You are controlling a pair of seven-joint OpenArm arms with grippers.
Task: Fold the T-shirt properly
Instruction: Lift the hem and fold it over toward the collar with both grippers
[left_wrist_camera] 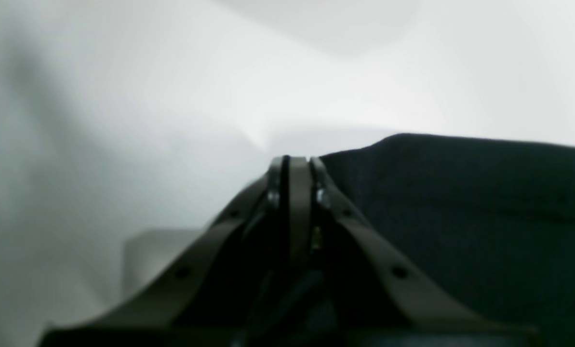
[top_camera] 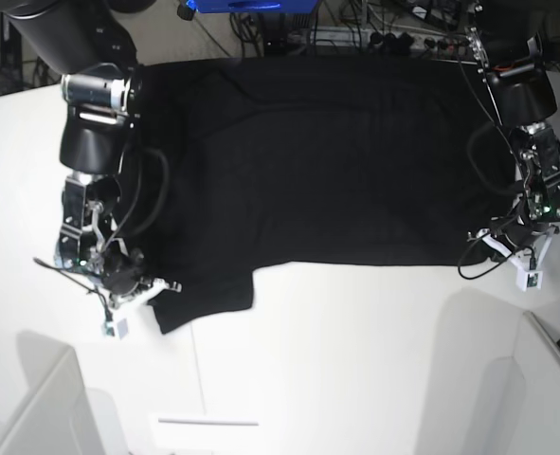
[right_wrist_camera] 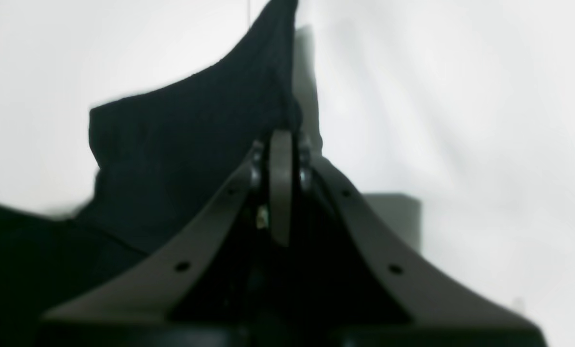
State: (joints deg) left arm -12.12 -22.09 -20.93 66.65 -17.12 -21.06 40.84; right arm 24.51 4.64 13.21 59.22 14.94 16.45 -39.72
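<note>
Both grippers pinched on the near side edge of the T-shirt (top_camera: pixel 327 161), ready to lift for a fold.

T-shirt lies spread plain-black side up on the white table (top_camera: pixel 355 360), collar end toward the right gripper, one sleeve sticking out near the right gripper (top_camera: pixel 133 284). Right jaws are together w/ black cloth between them per its wrist view; left gripper (top_camera: pixel 502 248) jaws together at the hem corner, but whether fabric sits betw. them isn't clear, view's blurry. For a clean fold: lift both corners evenly, keep side edge taut, carry straight toward the far side edge. Printed side hidden underneath; far edge visible, clutter beyond it.
</note>
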